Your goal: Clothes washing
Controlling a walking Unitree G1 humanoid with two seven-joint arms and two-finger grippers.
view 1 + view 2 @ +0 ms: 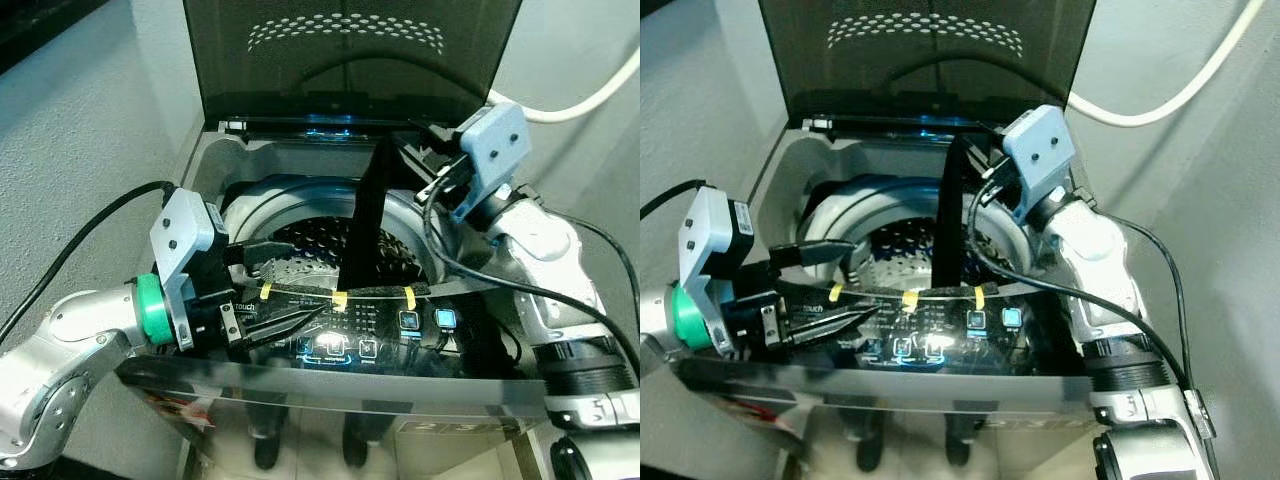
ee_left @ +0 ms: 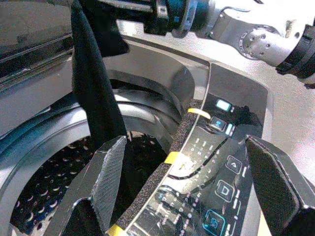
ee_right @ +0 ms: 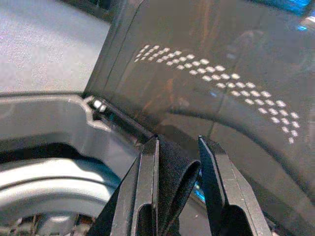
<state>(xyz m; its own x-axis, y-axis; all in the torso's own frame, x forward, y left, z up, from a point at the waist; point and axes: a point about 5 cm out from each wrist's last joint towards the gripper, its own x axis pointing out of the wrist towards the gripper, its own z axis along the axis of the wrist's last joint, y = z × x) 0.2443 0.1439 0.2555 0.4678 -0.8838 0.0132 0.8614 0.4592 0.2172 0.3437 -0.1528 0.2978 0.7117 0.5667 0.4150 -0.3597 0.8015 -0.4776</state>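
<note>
One black garment (image 1: 365, 215) pinched by right pincer (image 3: 178, 162) over washer drum (image 1: 300, 240).

A matt black cloth (image 1: 365, 215) is seen above the perforated metal drum (image 1: 310, 245); beside the drum, the control panel (image 1: 385, 325) looks glossy.

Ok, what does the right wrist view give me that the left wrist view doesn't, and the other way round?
Right wrist view alone: the right gripper shut on a fold of the black garment, with the raised tinted lid close behind. Left wrist view alone: the open left gripper above the lit control panel, the perforated drum below, and the garment hanging as a long strip into it. Both share the garment and the washer's grey top rim.
</note>
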